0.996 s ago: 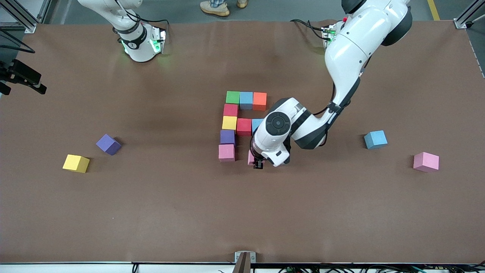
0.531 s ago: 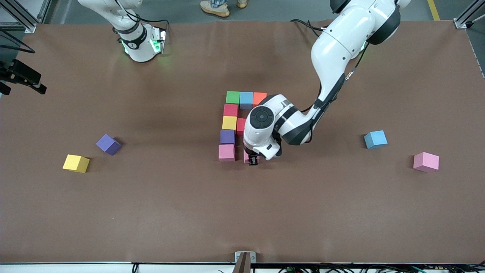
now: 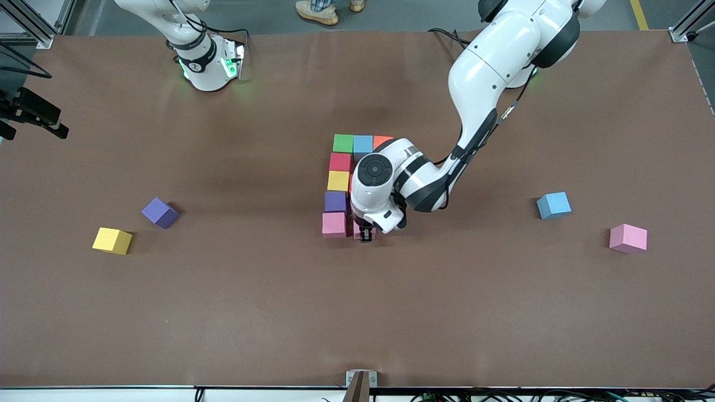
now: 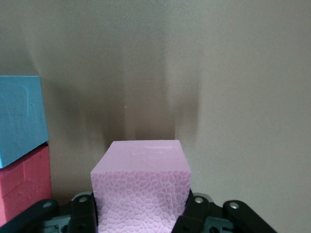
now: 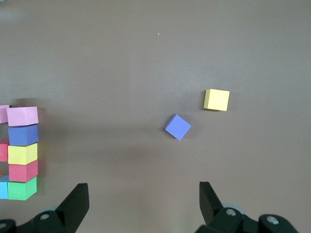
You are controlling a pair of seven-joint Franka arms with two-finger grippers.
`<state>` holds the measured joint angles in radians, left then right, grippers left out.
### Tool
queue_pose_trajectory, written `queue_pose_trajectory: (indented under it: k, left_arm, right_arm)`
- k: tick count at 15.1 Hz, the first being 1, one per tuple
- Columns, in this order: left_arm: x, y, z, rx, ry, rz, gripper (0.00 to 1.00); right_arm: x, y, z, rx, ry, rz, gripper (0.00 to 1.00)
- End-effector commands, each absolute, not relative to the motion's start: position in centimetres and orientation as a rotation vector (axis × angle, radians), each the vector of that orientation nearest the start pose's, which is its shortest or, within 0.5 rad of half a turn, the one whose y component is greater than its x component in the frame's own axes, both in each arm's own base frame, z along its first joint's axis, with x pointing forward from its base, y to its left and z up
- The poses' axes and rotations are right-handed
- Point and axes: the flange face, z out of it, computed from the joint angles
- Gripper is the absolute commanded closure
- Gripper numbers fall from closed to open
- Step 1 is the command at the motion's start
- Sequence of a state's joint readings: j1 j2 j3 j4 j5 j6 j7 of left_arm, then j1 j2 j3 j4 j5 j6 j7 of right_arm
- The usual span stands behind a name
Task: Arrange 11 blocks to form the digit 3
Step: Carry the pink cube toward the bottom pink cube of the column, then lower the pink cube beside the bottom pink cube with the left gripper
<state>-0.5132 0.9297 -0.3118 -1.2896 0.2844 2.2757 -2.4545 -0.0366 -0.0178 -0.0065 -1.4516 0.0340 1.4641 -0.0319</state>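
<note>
My left gripper [image 3: 366, 234] is shut on a pink block [image 4: 141, 184], low over the table right beside the pink block [image 3: 334, 225] at the near end of the figure. That figure runs from green [image 3: 343, 143], light blue [image 3: 362, 145] and orange [image 3: 381, 140] through red [image 3: 339, 162], yellow [image 3: 338, 181] and purple [image 3: 335, 201]. The left arm hides its middle row from the front; the left wrist view shows a light blue block [image 4: 19, 116] and a red block [image 4: 24, 179] there. My right gripper [image 5: 143, 204] waits open, high over the right arm's end.
Loose blocks lie apart from the figure: purple [image 3: 160, 213] and yellow [image 3: 112, 240] toward the right arm's end, light blue [image 3: 553, 205] and pink [image 3: 628, 238] toward the left arm's end. The left arm's wrist hangs over the figure's middle.
My left gripper has carried the pink block toward the right arm's end, closing the gap to the figure's near pink block. The right arm has not moved.
</note>
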Motion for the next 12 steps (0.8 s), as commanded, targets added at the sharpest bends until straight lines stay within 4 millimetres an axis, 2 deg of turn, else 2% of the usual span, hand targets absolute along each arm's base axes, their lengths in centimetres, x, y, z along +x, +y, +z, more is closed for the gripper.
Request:
queue_pose_trajectory:
  k: [1, 6, 8, 12]
  left_arm:
    - [56.4, -51.5, 21.0, 2.120, 2.146, -0.046, 0.92]
    - [57.1, -51.8, 20.6, 2.085, 2.133, -0.056, 0.92]
    - [56.6, -52.5, 20.5, 2.094, 2.120, -0.058, 0.92]
    - [56.4, -52.7, 20.4, 2.097, 2.120, -0.060, 0.92]
  right_arm:
    - [53.7, -1.9, 68.2, -3.118, 0.010, -0.056, 0.00]
    - [53.7, -1.9, 68.2, -3.118, 0.010, -0.056, 0.00]
    - [53.7, -1.9, 68.2, -3.118, 0.010, -0.056, 0.00]
    - [53.7, -1.9, 68.2, -3.118, 0.010, -0.056, 0.00]
